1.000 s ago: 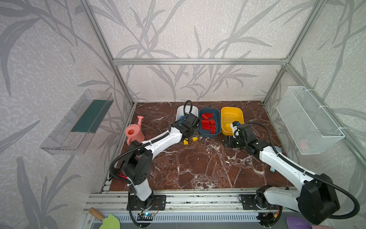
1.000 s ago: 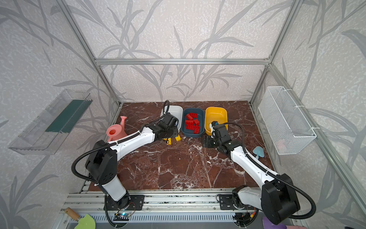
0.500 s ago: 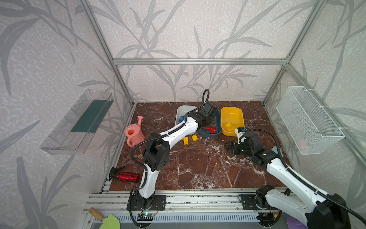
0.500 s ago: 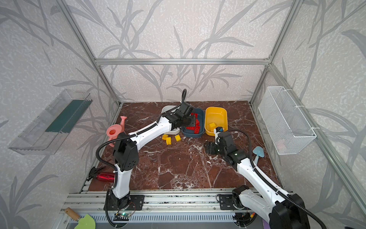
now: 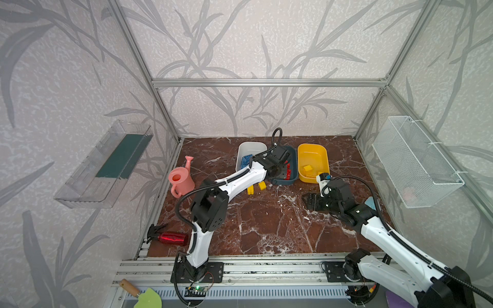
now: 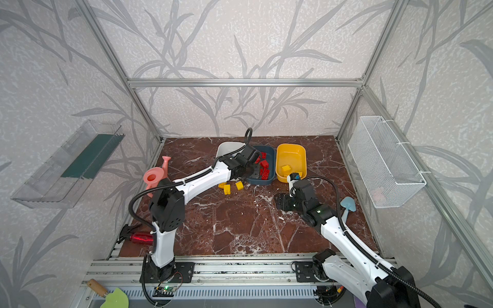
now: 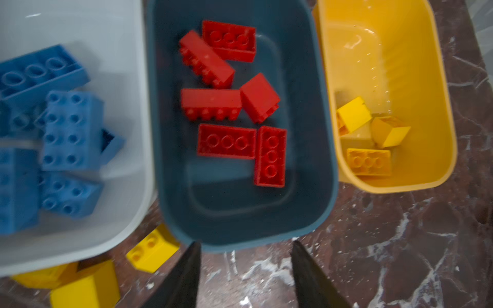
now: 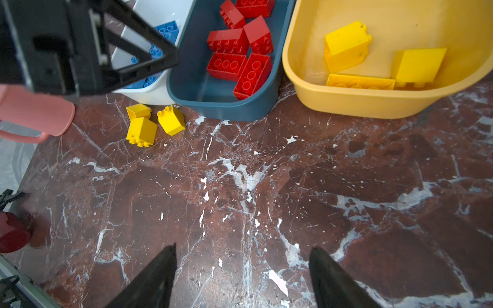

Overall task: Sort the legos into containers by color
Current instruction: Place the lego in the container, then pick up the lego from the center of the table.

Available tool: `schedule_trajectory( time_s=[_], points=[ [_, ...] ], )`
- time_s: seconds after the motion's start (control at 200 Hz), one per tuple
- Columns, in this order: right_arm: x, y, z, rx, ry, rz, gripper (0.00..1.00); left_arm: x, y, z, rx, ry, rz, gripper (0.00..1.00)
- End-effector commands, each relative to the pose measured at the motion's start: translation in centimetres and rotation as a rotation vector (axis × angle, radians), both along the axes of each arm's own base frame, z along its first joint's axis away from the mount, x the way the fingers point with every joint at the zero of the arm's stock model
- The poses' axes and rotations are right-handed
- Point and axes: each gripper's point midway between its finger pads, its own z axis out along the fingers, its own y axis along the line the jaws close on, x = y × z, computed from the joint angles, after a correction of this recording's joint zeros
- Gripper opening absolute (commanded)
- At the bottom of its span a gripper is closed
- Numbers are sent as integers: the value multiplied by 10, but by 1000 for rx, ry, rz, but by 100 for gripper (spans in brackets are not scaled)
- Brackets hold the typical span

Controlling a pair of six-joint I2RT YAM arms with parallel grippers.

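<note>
Red legos [image 7: 210, 104] are gathered in the teal tub [image 7: 234, 197], above whose rim the left gripper [image 7: 245, 244], shut a second ago, is parted and empty, the right gripper [image 8: 242, 248] spread; three yellow legos [image 8: 170, 121] beside it are left unsorted.

1 pink watering can [image 5: 181, 180] is standing upright at the left edge of the marble tabletop [image 5: 266, 226]. 1 red bottle [image 5: 172, 238] is lying on its side at the tabletop's front-left corner. 1 white wire basket [image 5: 416, 162] is hanging above the tabletop's right edge, and 1 pale blue scoop [image 6: 348, 205] is lying along that edge.
</note>
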Motion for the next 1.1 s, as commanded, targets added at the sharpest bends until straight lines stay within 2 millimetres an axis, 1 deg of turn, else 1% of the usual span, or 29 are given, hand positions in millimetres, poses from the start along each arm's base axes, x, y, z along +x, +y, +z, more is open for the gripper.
schedule_trajectory(
  time_s=[0.0,0.03,0.105,0.16,0.265,0.36,0.425,0.51,0.645,0.74,0.825,0.89,0.995,1.095],
  points=[
    [0,4,4,-14,-14,16,80,-10,51,10,39,-40,104,64],
    [0,5,4,-14,-15,18,81,-15,63,5,52,-27,119,65],
    [0,8,3,-16,-14,27,83,-29,91,-15,98,16,154,67],
    [0,10,2,-20,-14,33,84,-38,105,-29,121,42,175,68],
    [1,14,-3,-25,-3,41,85,-44,118,-49,151,77,196,68],
    [1,18,-5,-27,7,52,85,-42,126,-65,169,108,215,67],
    [0,19,-6,-30,9,54,85,-39,128,-74,165,128,221,66],
    [0,19,-7,-36,8,57,85,-36,125,-83,158,145,213,65],
    [0,17,-8,-45,5,52,85,-31,119,-89,150,153,197,64],
    [1,18,-11,-48,11,52,85,-27,119,-92,159,154,202,62],
    [2,19,-12,-46,15,56,85,-23,120,-98,165,160,209,59],
    [1,19,-14,-46,19,58,85,-21,120,-102,170,163,215,54],
    [1,18,-15,-50,19,57,85,-17,119,-105,175,162,219,39],
    [1,18,-14,-50,17,58,85,-16,117,-102,165,160,214,32]
  ],
)
